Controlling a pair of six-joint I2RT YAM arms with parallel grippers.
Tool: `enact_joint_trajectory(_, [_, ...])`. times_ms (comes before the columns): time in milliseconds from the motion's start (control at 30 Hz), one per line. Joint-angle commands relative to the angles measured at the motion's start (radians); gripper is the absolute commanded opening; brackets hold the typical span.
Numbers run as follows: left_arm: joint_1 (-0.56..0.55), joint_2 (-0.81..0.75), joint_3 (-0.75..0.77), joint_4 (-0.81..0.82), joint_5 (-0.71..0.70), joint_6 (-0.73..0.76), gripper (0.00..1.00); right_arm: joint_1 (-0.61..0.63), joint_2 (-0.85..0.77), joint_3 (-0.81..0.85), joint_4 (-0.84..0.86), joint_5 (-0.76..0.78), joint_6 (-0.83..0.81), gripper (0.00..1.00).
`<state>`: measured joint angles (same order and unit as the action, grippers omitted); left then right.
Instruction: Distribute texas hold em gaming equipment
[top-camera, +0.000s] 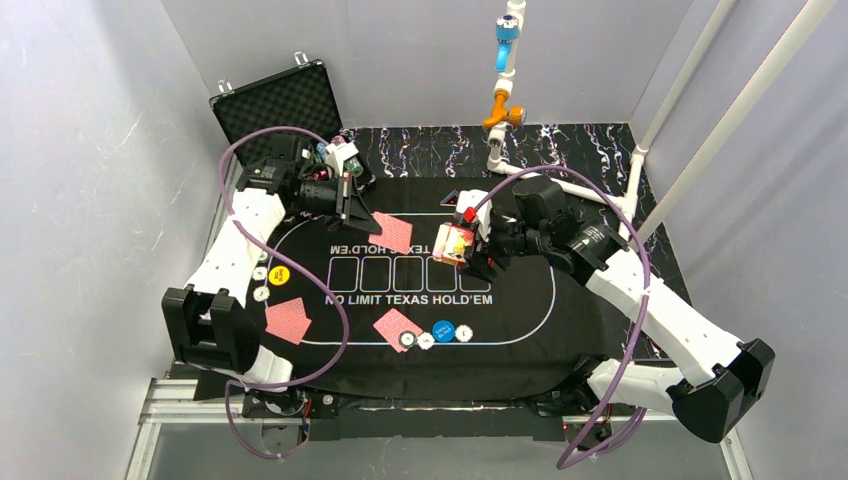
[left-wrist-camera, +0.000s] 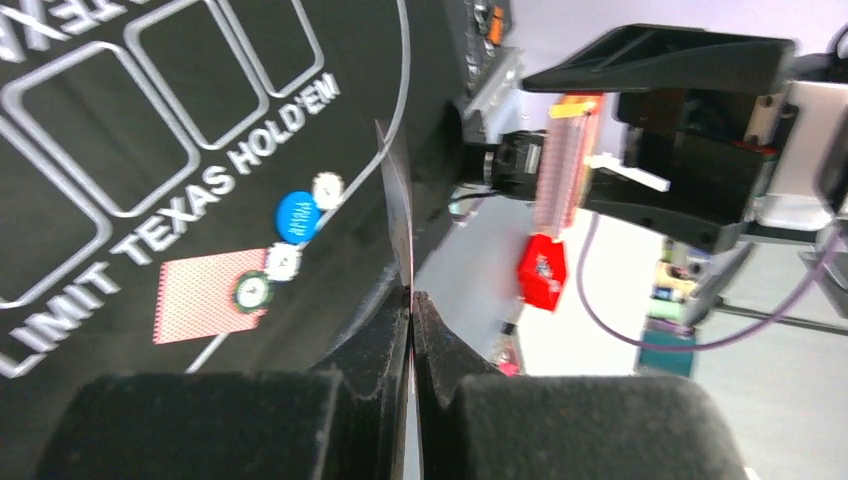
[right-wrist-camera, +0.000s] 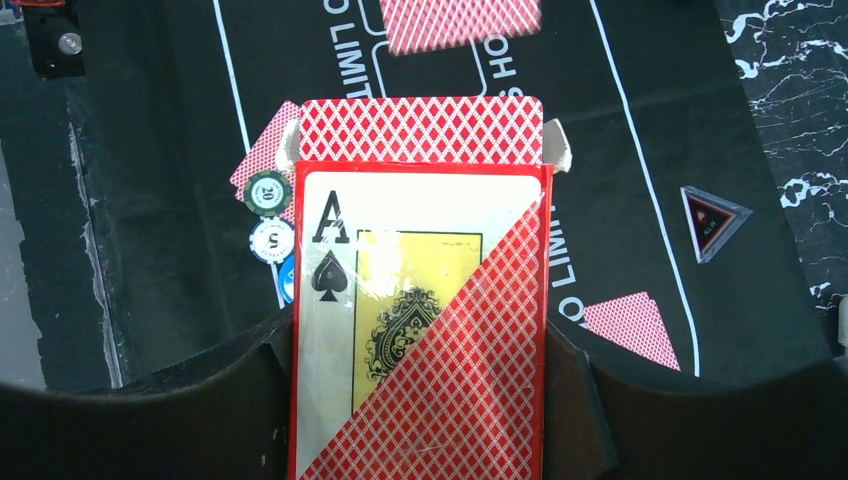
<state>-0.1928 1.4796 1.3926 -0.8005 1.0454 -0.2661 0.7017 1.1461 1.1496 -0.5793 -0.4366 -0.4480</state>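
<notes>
My left gripper (top-camera: 360, 216) is shut on one red-backed card (top-camera: 391, 232) and holds it flat over the back middle of the mat. In the left wrist view the card (left-wrist-camera: 398, 210) shows edge-on between the closed pads (left-wrist-camera: 410, 296). My right gripper (top-camera: 468, 250) is shut on the deck box (top-camera: 454, 243) above mid-mat. In the right wrist view the box (right-wrist-camera: 420, 300) shows an ace of spades, its flap open. Two cards (top-camera: 288, 320) (top-camera: 397, 328) lie near the front. A blue button (top-camera: 443, 331), chips (top-camera: 408, 340) and a yellow button (top-camera: 279, 275) lie on the mat.
The black mat (top-camera: 520, 310) covers the table. An open black foam-lined case (top-camera: 280, 100) stands at the back left. A white pipe frame (top-camera: 505, 90) rises at the back. A black triangle marker (right-wrist-camera: 713, 222) and another card (right-wrist-camera: 630, 325) lie near the right gripper.
</notes>
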Motion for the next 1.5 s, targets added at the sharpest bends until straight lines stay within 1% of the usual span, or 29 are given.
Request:
enact_joint_trajectory(0, [0.054,0.04,0.126,-0.3,-0.079,0.339,0.0,0.005,-0.042,0.001,0.067,-0.016,-0.005,0.01])
enact_joint_trajectory(67, [0.072,0.082,0.167,-0.39,-0.16,0.459,0.0,0.005,-0.043,-0.002,0.079,-0.016,0.001,0.01])
enact_joint_trajectory(133, [0.09,0.107,0.174,-0.424,-0.242,0.547,0.0,0.005,-0.04,0.0,0.081,-0.015,0.002,0.01])
enact_joint_trajectory(267, [0.093,0.145,0.148,-0.451,-0.398,0.747,0.0,0.005,-0.036,0.007,0.073,-0.018,-0.004,0.01])
enact_joint_trajectory(400, [0.096,0.249,0.18,-0.494,-0.505,0.891,0.0,0.005,-0.033,0.007,0.069,-0.022,-0.006,0.01])
enact_joint_trajectory(500, [0.096,0.316,0.255,-0.48,-0.608,0.938,0.0,0.005,-0.034,0.011,0.061,-0.016,-0.01,0.01])
enact_joint_trajectory(633, [0.089,0.359,0.346,-0.402,-0.722,0.999,0.0,0.005,-0.034,0.015,0.05,-0.024,-0.012,0.01])
enact_joint_trajectory(700, [0.075,0.376,0.372,-0.377,-0.772,1.055,0.0,0.005,-0.031,0.016,0.042,-0.032,-0.015,0.01])
enact_joint_trajectory(800, [0.058,0.387,0.367,-0.304,-0.863,1.132,0.0,0.005,-0.031,0.016,0.039,-0.033,-0.014,0.01])
enact_joint_trajectory(867, [0.049,0.381,0.333,-0.243,-0.892,1.186,0.0,0.005,-0.031,0.016,0.039,-0.03,-0.016,0.01])
enact_joint_trajectory(967, [0.03,0.347,0.235,-0.127,-0.926,1.269,0.0,0.005,-0.027,0.024,0.032,-0.033,-0.022,0.01])
enact_joint_trajectory(1100, [-0.008,0.266,0.063,0.031,-0.95,1.363,0.0,0.005,-0.014,0.045,0.015,-0.035,-0.032,0.01])
enact_joint_trajectory(1200, [-0.04,0.201,-0.077,0.179,-0.985,1.392,0.0,0.005,-0.013,0.051,0.008,-0.026,-0.04,0.01])
enact_joint_trajectory(1333, [-0.068,0.089,-0.256,0.234,-0.962,1.412,0.0,0.005,-0.016,0.063,-0.023,-0.014,-0.06,0.01])
enact_joint_trajectory(1467, [-0.08,0.01,-0.393,0.253,-0.928,1.466,0.0,0.005,-0.014,0.064,-0.027,-0.008,-0.064,0.01])
